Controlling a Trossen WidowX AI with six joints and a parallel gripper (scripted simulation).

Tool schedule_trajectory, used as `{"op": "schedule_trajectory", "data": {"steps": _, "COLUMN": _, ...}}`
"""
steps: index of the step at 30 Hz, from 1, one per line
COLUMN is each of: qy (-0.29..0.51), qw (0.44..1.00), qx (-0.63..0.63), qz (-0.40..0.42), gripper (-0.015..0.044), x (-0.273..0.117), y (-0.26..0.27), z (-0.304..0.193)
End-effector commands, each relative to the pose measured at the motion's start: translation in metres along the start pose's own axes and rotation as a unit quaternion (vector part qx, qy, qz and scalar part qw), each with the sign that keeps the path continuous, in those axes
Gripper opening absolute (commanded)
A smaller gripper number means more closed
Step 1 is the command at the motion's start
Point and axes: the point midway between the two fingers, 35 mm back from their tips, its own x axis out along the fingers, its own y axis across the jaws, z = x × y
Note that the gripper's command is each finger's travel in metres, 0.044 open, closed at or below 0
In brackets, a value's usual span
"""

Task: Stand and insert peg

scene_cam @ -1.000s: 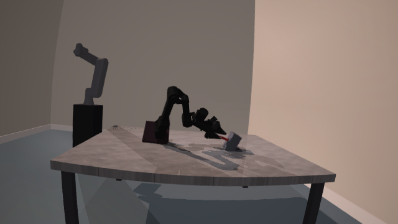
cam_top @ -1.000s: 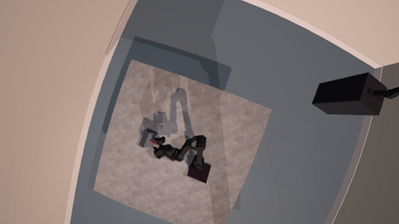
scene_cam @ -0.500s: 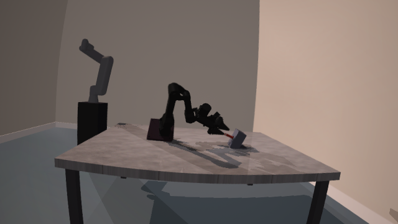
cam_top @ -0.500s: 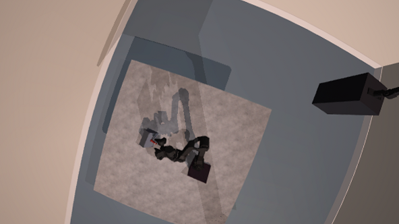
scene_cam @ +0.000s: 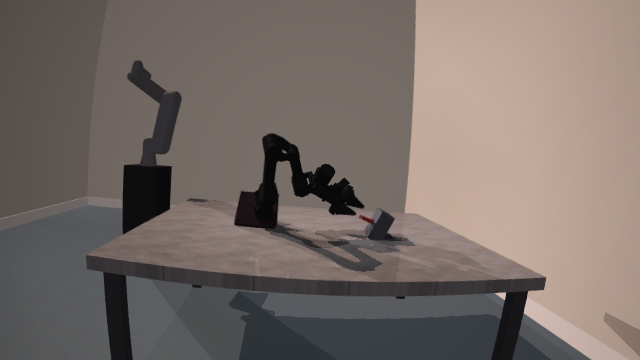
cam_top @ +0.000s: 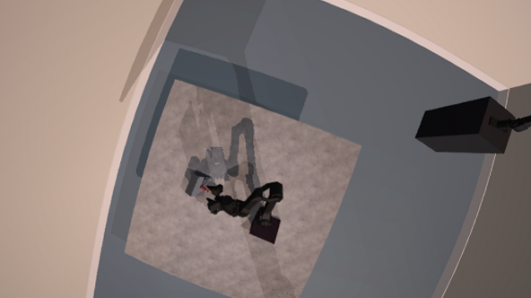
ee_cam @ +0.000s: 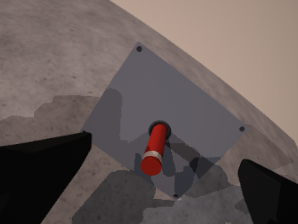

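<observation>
The peg point(cam_top: 204, 188) point(scene_cam: 366, 219) point(ee_cam: 155, 147) is red and is seated in the hole point(ee_cam: 159, 128) of the sloped panel point(cam_top: 196, 185) point(scene_cam: 381, 224) point(ee_cam: 165, 95). Its banded end projects from the face, with the white band point(ee_cam: 153, 155) just short of the red tip. The inserted end is out of sight inside the hole, so whether it touches the bottom cannot be told. In the exterior view the peg is tilted, its free end higher than the end at the panel.

The hand point(cam_top: 215, 198) point(scene_cam: 359, 206) point(ee_cam: 165, 153) is open, with its two fingers wide apart and nothing gripped. In the wrist view one finger stands on each side of the peg, and neither touches it. In the exterior view the fingertips are near the free end of the peg, short of the panel.

The panel stands on the counter point(cam_top: 224, 264) point(scene_cam: 210, 245) point(ee_cam: 45, 55). Its face is grey, and dark round marks are visible at corners of the face. Shadows fall across the lower part of the face and the counter beside it.

The black arm point(cam_top: 276, 189) point(scene_cam: 270, 162) rises beside a dark red block point(cam_top: 271, 235) point(scene_cam: 245, 212) on the counter, bends at the top and reaches down toward the panel.
</observation>
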Motion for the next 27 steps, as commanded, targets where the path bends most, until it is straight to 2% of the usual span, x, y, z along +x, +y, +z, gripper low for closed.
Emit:
{"op": "schedule_trajectory", "data": {"steps": 1, "qy": 0.002, "qw": 1.0, "qx": 0.001, "qz": 0.001, "gripper": 0.044, "x": -0.006, "y": 0.0, "z": -0.001}}
{"op": "schedule_trajectory", "data": {"steps": 27, "qy": 0.002, "qw": 1.0, "qx": 0.0, "qz": 0.001, "gripper": 0.044, "x": -0.029, "y": -0.001, "z": 0.003}}
